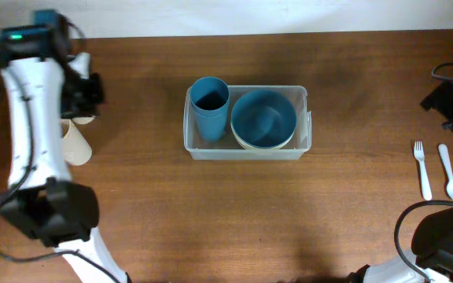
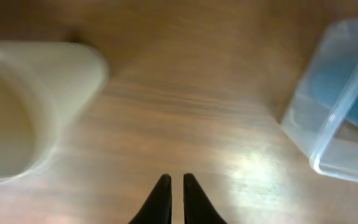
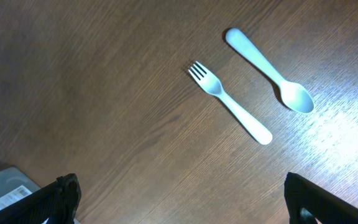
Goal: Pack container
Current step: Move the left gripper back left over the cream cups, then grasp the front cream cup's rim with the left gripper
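Sitting in the middle of the smooth brown table (image 1: pixel 211 220), the clear plastic box (image 1: pixel 246 154) with round corners is holding a blue cup (image 1: pixel 209 106) and a blue bowl (image 1: pixel 263 118). My left gripper (image 2: pixel 173 178) is hanging almost pressed together, pinching nothing. My right gripper (image 3: pixel 179 186) is hanging spread wide over a white fork (image 3: pixel 229 102).

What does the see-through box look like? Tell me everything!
The container is a clear plastic box, rectangular with rounded corners and a rim. It sits flat on the wooden table, open on top. Inside, a blue cup stands at left and a blue bowl at right, a cream rim under it. Nothing else touches it.
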